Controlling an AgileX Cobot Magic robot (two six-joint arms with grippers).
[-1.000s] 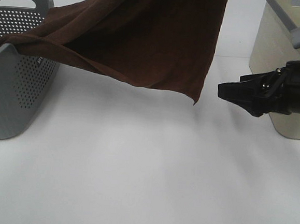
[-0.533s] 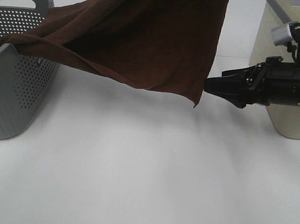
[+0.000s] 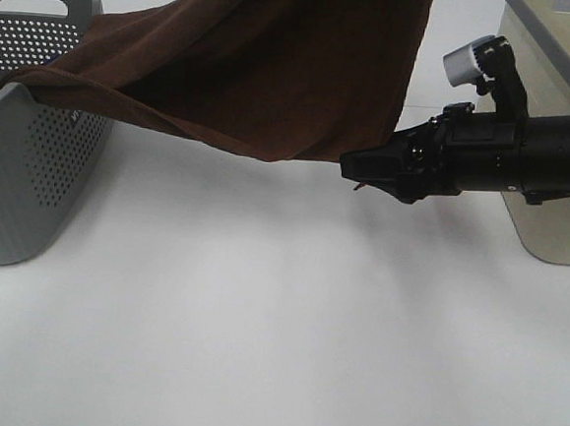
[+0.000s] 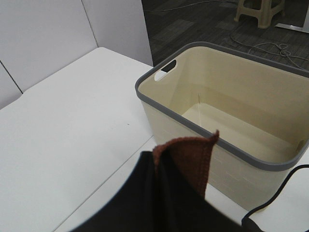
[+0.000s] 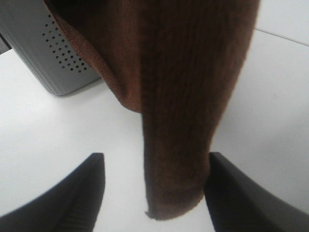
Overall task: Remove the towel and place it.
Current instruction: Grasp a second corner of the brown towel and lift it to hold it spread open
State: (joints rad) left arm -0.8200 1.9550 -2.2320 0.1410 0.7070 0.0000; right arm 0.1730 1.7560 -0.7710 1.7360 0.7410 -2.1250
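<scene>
A: Eyes on the towel (image 3: 277,64): dark reddish-brown, strung up well above the counter (image 3: 255,349). Draped by one end over the rim of the grey basket (image 3: 31,173), climbing by the other end out past the top of the high view.

B: Sagging in between, too. Hanging clear of the counter, with the lowest corner down on the right.

A: And there, right at that corner: the right claw (image 3: 356,167), reaching in level from the right, nose up against the cloth's bottom edge.

B: Spread wide, going by the wrist view. Standing astride the dangling corner, one dark finger (image 5: 67,198) either side. Not pinching anything.

A: Tight on one side, mind. Just beside the cloth's edge there; hard to call touching or apart.

B: Well off on the other side. Plenty of bare counter showing in the gap.

A: Over to the left claw (image 4: 157,169) now. Clamped shut on a folded corner of the towel, with a reddish tip poking up beyond the dark tips.

B: Holding it up high. Looking down from there onto a beige bin (image 4: 174,121), grey-rimmed, open at the top, standing on the counter.

A: Matching bin at the far right edge of the high view, just behind the right arm (image 3: 536,164).
</scene>
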